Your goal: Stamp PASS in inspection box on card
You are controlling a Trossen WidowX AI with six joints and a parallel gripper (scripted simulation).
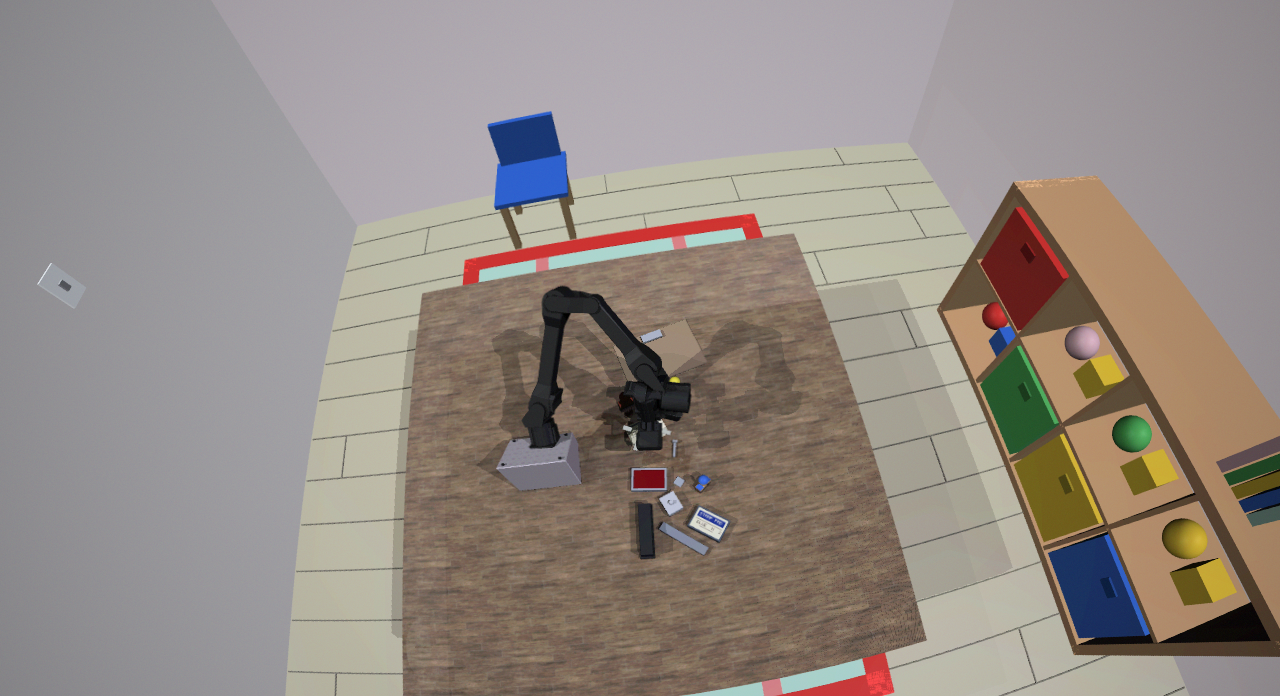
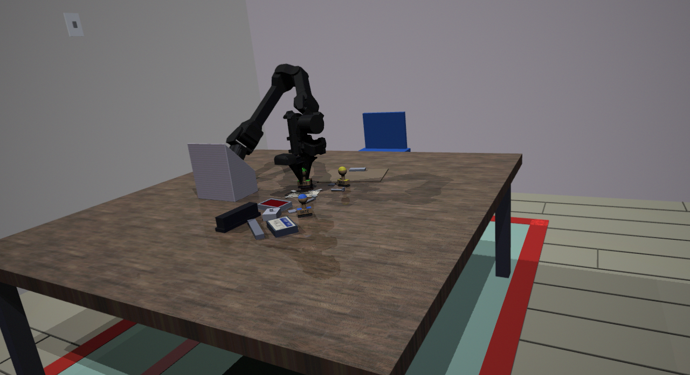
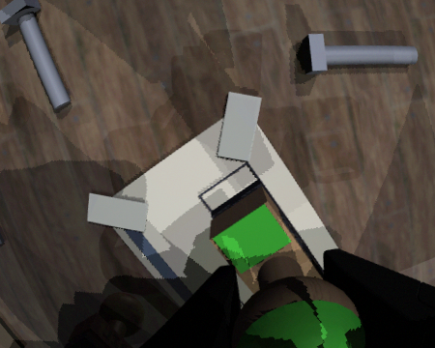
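Here's the gripper, pinched on the green stamp by its stem below the knob, just over the card! Probably light and stiff, this one, its round knob likely slippery, so the stem looks the place to grip. The card should be thin and bendy, best left to its weights. Left of the blue stamp sits the red pad.
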